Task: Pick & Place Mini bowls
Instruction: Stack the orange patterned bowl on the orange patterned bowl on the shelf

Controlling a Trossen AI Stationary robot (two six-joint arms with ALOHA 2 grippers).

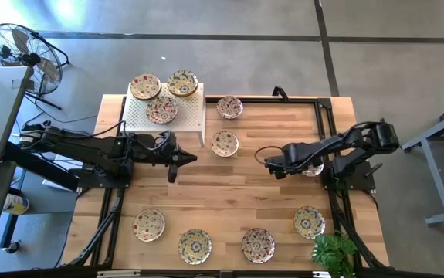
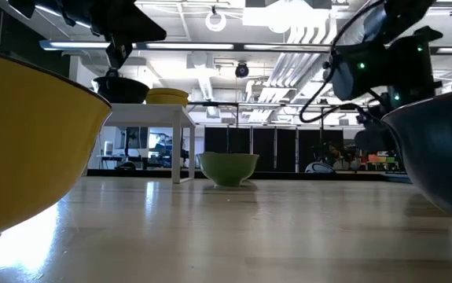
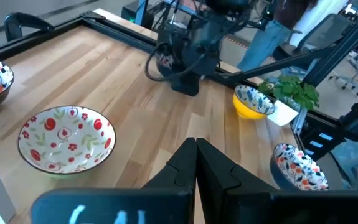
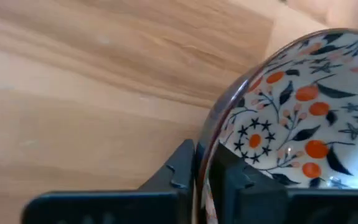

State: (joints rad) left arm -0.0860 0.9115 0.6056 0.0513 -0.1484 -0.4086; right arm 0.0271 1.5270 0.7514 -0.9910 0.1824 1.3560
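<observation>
- The mini bowl (image 4: 291, 106) in work now is at the right side of the table, under the right gripper (image 4: 205, 163), close to the base of the right arm; in the high view only a small part of it (image 1: 313, 169) shows under the arm.
- The right gripper has its two fingers closed on the rim of this bowl, one finger inside and one outside the wall.
- I judge the bowl is glazed ceramic: stiff, light for the arm, but smooth and slippery, and it can chip if it drops or knocks another bowl.
- The thin rim is the only good place to take hold; a pinch there lets the bowl swing, so it should be lifted slowly and kept level.
- The other mini bowls are spread out: three on the white stand (image 1: 198, 113) at the far left, two just beside it on the wood, four in a row along the near edge.
- The left gripper (image 3: 195, 163) waits with fingers pressed together, empty, above the table (image 1: 268, 201) near the white stand.
- A small green plant (image 1: 333, 253) stands at the near right corner.
</observation>
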